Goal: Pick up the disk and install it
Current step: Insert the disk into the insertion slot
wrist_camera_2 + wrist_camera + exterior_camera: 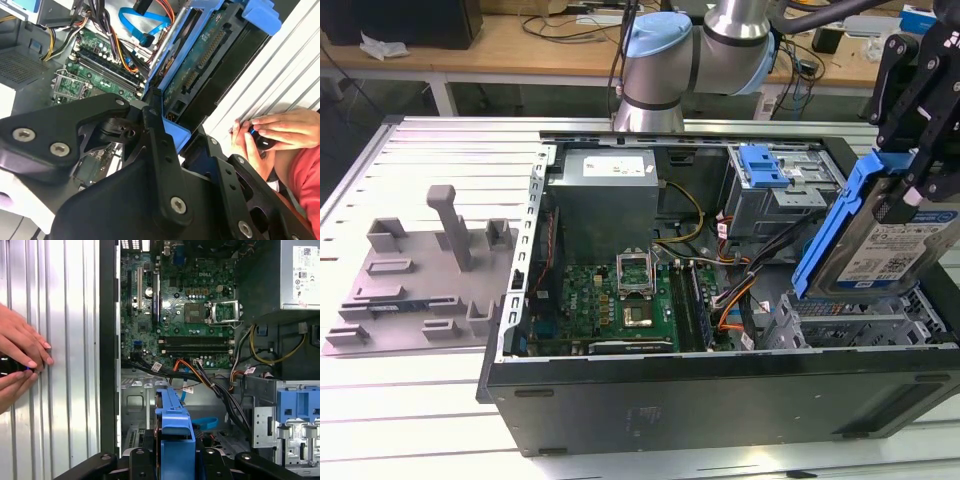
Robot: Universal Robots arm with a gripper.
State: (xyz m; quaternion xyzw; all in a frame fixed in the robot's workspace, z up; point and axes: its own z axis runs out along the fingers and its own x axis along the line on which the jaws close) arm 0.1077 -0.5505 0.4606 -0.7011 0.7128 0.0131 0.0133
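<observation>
Start at the exterior view's left, at the grey moulded fixture plate (410, 285). Look right past the green motherboard (610, 300) and loose cables (745, 285) to the silver metal drive cage (850, 320). The black gripper (912, 195), jaws clamped on the silver, blue-framed disk (890, 245), holds it tilted just above. You'd best level it squarely.

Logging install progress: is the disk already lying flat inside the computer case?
No, in the exterior view the disk stands steeply tilted on edge, clamped in the jaws of the gripper.

The disk (892, 250) runs off the exterior view's right edge, top behind the end effector (903, 200); in the wrist views a person's hands (272, 127) half-hide a small dark thing (263, 142).
</observation>
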